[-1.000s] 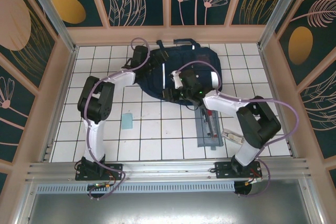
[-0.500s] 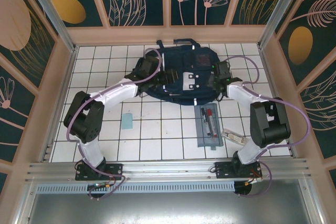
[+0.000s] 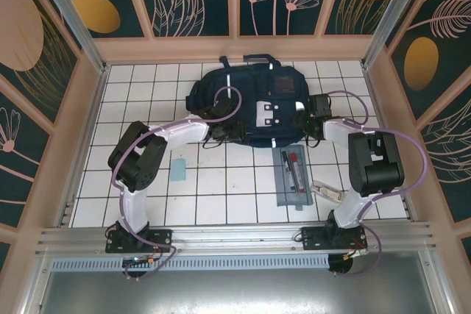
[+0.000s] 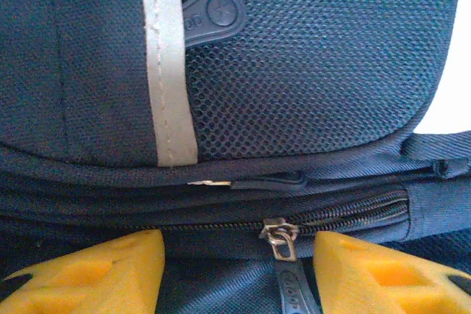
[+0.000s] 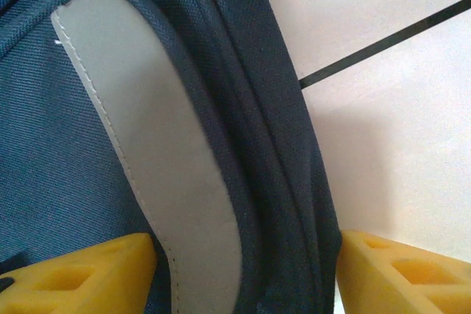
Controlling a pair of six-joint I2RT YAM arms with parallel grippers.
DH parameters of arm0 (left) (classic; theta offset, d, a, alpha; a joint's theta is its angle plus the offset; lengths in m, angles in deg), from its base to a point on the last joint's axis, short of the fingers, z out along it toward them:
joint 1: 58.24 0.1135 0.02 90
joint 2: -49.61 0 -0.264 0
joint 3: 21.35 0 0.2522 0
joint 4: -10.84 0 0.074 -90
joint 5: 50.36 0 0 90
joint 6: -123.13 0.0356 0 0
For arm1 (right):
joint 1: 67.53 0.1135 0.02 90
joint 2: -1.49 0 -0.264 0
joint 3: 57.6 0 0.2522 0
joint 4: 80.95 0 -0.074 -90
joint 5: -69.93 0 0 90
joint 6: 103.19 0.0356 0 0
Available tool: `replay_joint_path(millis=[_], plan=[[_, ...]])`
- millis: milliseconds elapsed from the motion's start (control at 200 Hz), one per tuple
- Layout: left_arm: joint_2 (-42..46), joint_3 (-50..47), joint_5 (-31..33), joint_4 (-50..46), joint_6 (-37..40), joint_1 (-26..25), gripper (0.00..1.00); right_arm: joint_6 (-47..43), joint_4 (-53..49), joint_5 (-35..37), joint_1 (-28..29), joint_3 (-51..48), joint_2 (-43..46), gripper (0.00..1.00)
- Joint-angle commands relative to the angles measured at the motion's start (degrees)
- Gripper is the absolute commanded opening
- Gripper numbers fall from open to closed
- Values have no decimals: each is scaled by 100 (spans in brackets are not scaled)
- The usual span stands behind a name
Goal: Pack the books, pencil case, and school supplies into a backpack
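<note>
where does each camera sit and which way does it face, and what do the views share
Top external: fixed above and behind the arms, looking down on the tiled table; both arms show whole, left gripper and right gripper at the backpack.
Left wrist: on the left arm, close up on the backpack's zipper pull; two yellow fingers at the bottom corners.
Right wrist: on the right arm, close up on the backpack's side edge and its pale stripe, tile beyond; yellow fingers low.
Shared: all three see the backpack.

White tiled floor (image 3: pixel 221 190), floral walls (image 3: pixel 193 1)
</note>
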Motion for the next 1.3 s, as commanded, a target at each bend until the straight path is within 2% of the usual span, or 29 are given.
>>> replay_joint_path(millis=[0, 115, 240, 360, 500, 565, 756, 951, 1061, 1156, 1216, 1291], plan=[[-111, 173, 138, -238, 64, -43, 51, 110, 57, -281, 64, -161, -211, 66], [-98, 180, 142, -323, 88, -89, 47, 110, 56, -245, 73, -157, -244, 66], [-8, 205, 150, -465, 90, -230, 53, 110, 59, -233, 77, -128, -239, 66], [-47, 344, 313, -617, 137, -374, 54, 101, 20, -188, 104, -105, -215, 66], [-249, 505, 443, -749, 228, -431, 46, 84, -30, -166, 114, -81, -242, 66], [-329, 539, 488, -794, 275, -441, 40, 91, -40, -149, 119, -89, -241, 66], [-583, 577, 815, -1067, 429, -441, 33, 118, -47, -116, 123, -60, -309, 66], [-596, 516, 1108, -1121, 495, -441, 21, 154, -138, -38, 119, 88, -523, 64], [-520, 498, 1316, -1148, 588, -441, 14, 146, -152, -41, 117, 136, -664, 58], [-497, 531, 1458, -1128, 648, -439, 4, 137, -156, 20, 110, 130, -757, 51], [-461, 555, 1545, -1103, 693, -432, 0, 129, -145, 61, 108, 122, -798, 43], [-352, 579, 1673, -1076, 748, -423, 0, 111, -89, 124, 97, 85, -754, 24]])
